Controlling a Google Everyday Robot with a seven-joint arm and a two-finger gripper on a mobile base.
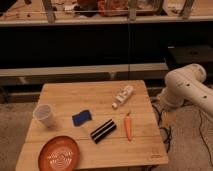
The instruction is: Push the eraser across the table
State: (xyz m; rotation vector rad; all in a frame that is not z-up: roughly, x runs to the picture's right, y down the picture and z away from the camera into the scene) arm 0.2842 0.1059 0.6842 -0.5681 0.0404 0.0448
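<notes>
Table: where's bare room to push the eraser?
Bare table: far strip behind the cup, left of the bottle; near right corner below the carrot. Crowded centre: blue sponge, eraser, carrot; plate fills near left. Only the arm shows, at right; gripper out of view.

The eraser [103, 131] lies on the table [95, 94] beside the carrot [128, 127]; gripper out of view.

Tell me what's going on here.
Nothing is being handled yet. The small black eraser with two white stripes lies untouched on the light wooden plank table, between a blue sponge-like block and an orange carrot. The robot's white arm sits beside the table at the picture's right; its gripper is out of view. A clear plastic cup, a white bottle on its side and a round orange plate share the table.
</notes>
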